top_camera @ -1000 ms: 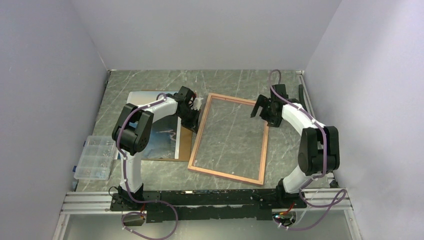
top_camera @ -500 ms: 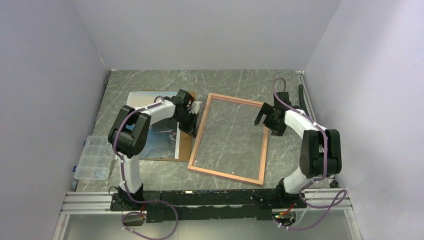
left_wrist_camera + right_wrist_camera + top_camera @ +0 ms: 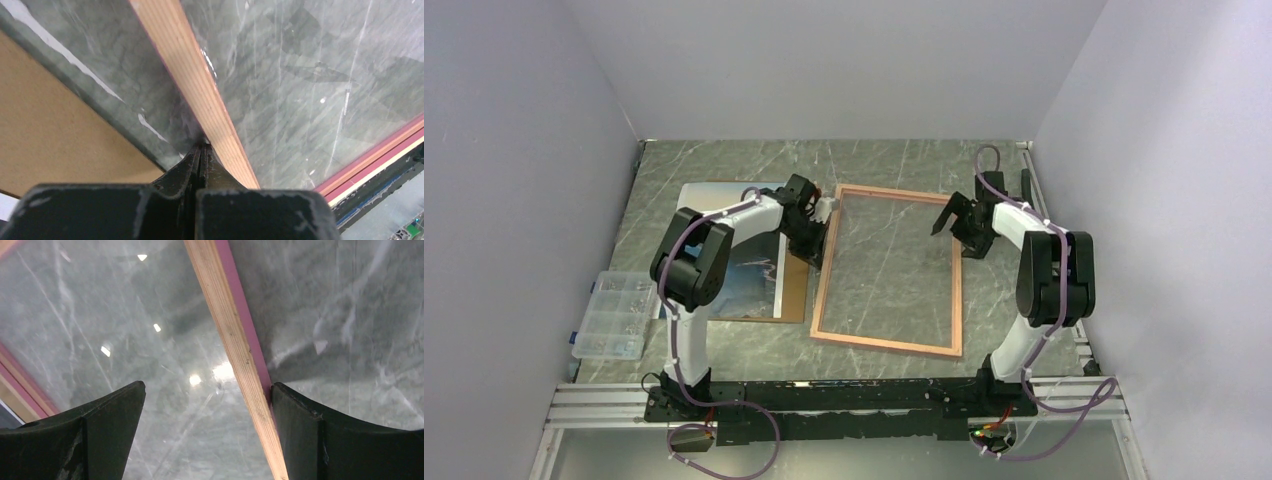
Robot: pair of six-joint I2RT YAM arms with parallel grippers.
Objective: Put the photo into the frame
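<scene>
The frame lies flat mid-table, wood-brown side up, with the table showing through its pane. My left gripper is shut and empty, its tips pressed against the outer edge of the frame's left bar. My right gripper is open and straddles the frame's right bar; the bar's pink side lies against the right finger. The photo lies blue side up on a brown backing board, left of the frame and partly under my left arm.
A clear plastic parts box sits at the table's left edge. The backing board also shows in the left wrist view. Pale walls close the table on three sides. An aluminium rail runs along the near edge.
The frame has turned, its near end swinging right, and now lies squarer to the table. My left gripper barely moved. My right gripper shifted slightly back and right.
</scene>
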